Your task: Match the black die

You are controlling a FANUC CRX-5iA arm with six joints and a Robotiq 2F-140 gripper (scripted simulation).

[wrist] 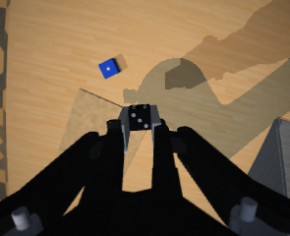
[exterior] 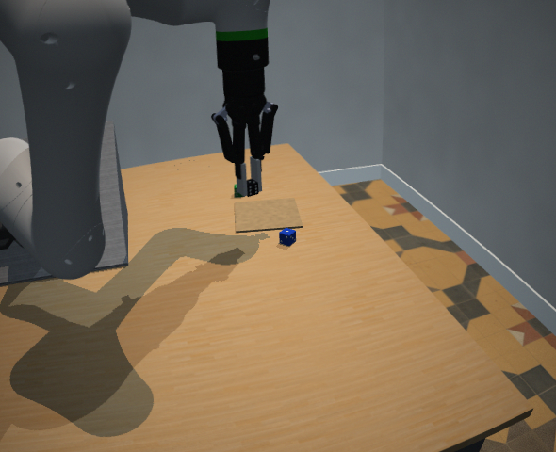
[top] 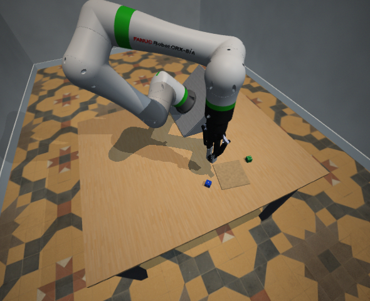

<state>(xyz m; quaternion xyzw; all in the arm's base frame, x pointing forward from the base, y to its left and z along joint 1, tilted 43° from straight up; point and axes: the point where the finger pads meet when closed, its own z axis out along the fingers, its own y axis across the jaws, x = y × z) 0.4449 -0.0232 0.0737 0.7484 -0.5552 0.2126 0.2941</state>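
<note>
My gripper (top: 212, 158) (exterior: 250, 188) is shut on the black die (exterior: 253, 187) (wrist: 140, 119) and holds it in the air, beside and above the mat's edge nearer the robot base. In the wrist view a diagonal of three white pips shows on the die, with pips of another face at its far edge. The mat (top: 232, 175) (exterior: 269, 215) (wrist: 92, 120) is tan and square. The green die (top: 248, 158) (exterior: 237, 190) sits on the table beside the mat, partly hidden behind a finger in the exterior view. Its top number is too small to read surely.
The blue die (top: 207, 183) (exterior: 286, 236) (wrist: 109, 68) lies flat near the mat's other side, one pip on top. The grey robot base block (top: 191, 113) (wrist: 287, 157) stands at the back of the wooden table (top: 130, 207).
</note>
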